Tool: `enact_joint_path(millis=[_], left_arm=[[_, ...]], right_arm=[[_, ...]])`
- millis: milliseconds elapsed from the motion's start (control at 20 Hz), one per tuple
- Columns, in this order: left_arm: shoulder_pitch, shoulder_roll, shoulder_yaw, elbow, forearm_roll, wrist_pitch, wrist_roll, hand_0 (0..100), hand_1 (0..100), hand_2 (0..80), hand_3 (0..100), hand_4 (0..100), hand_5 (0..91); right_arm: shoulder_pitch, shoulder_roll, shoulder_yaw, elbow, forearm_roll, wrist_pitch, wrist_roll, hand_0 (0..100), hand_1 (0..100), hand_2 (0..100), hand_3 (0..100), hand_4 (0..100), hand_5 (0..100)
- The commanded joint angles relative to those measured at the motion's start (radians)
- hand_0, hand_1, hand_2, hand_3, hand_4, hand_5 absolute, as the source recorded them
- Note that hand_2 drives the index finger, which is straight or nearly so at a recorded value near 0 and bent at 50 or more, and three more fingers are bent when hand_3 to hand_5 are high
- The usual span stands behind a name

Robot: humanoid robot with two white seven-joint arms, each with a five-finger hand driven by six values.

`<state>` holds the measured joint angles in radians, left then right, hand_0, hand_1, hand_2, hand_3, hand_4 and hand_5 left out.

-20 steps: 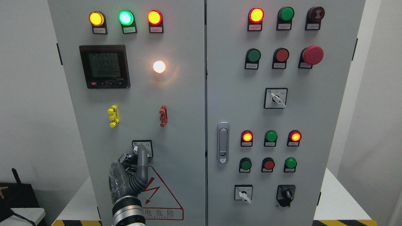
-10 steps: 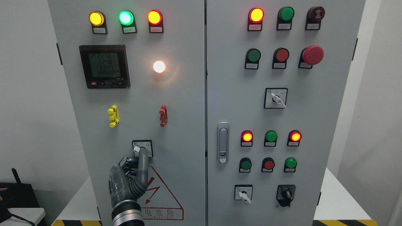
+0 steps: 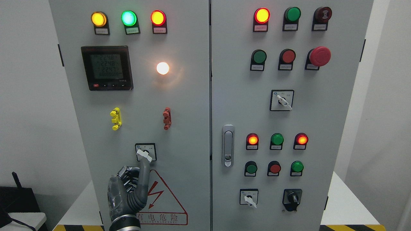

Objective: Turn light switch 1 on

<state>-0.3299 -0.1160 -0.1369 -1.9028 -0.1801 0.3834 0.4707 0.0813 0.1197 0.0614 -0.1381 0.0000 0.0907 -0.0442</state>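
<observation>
So, light switch 1 (image 3: pixel 145 152) is found low on the left door of the grey cabinet (image 3: pixel 189 128), a small square plate with a white lever that's tilted, its upper end pointing left and its lower end pointing right. The left hand (image 3: pixel 128 192) is seen coming up from the bottom edge right below it, with one grey finger (image 3: pixel 144 173) stretched straight up and the rest curled in against the palm; nothing is gripped. The fingertip sits just under the lower right end of the lever, and whether it's actually touching can't be told from this angle. A red and white warning triangle (image 3: pixel 163 202) is partly covered by the hand. Counting the left door: three lit indicator lamps are lined up along the top (amber, green, red-amber), one black digital meter (image 3: pixel 107 67) is mounted below them, one glowing white bulb (image 3: pixel 162 68) is set to its right, and two small clips are fixed lower down, one yellow (image 3: pixel 115 118) and one red (image 3: pixel 166 118). On the right door, thirteen round lamps, buttons and knobs can be counted, three of them glowing orange-red and one being a big red mushroom button (image 3: pixel 319 56), plus two more white-lever selector switches and one silver door latch (image 3: pixel 228 145). The right hand isn't in the shot.
</observation>
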Motion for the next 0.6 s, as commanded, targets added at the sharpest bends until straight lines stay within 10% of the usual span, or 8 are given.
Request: enact_joint_path(millis=[0,351,551], left_arm=[[0.119,0.012,0.095,-0.03,-0.001,-0.116,-0.058,15,31,64.2,83,90,85.5],[0.354,0.03,0.428,0.054,0.008,-0.403,-0.303,16,30,62.0,87,89,66.2],[0.413,0.036,0.681,0.184,0.065,-0.463,-0.463,16,29,51.4,68,74,50.6]], right_arm=[[0.0,0.0,0.0,0.0,-0.017,0.0,0.0,12,39,0,0,0,0],[0.0,0.0,0.0,0.0,-0.017,0.0,0.0,12,39,0,0,0,0],[0.0,0.0,0.0,0.0,-0.017,0.0,0.0,12,39,0,0,0,0]])
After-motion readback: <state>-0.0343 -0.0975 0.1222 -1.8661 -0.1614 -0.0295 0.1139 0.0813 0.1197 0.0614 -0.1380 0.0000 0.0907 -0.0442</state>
